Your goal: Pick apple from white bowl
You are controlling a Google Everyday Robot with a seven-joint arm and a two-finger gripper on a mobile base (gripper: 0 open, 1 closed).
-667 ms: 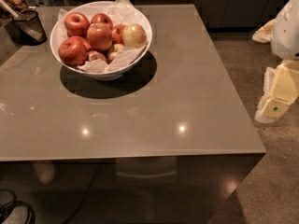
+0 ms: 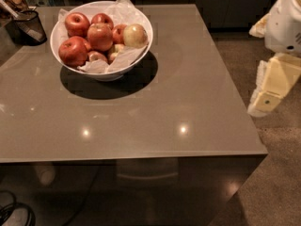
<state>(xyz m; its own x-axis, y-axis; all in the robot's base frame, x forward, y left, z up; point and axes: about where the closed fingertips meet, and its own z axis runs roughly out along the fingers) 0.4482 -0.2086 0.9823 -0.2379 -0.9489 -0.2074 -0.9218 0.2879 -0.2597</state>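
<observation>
A wide glossy white bowl (image 2: 141,46) lined with crumpled white paper stands at the far left of the grey table (image 2: 155,107). It holds several red apples (image 2: 99,36) and one paler yellow-red apple (image 2: 135,35) on its right side. My gripper (image 2: 267,94) hangs at the right edge of the view, beyond the table's right edge and far from the bowl. It is cream-coloured, under the white arm housing (image 2: 284,25).
A small black mesh cup (image 2: 29,27) with utensils stands at the table's far left corner beside the bowl. Dark cabinets run along the back. Speckled floor lies to the right of the table, and cables lie at the lower left.
The bowl and apples have not moved. The gripper and arm stay at the right edge, with at most a slight shift.
</observation>
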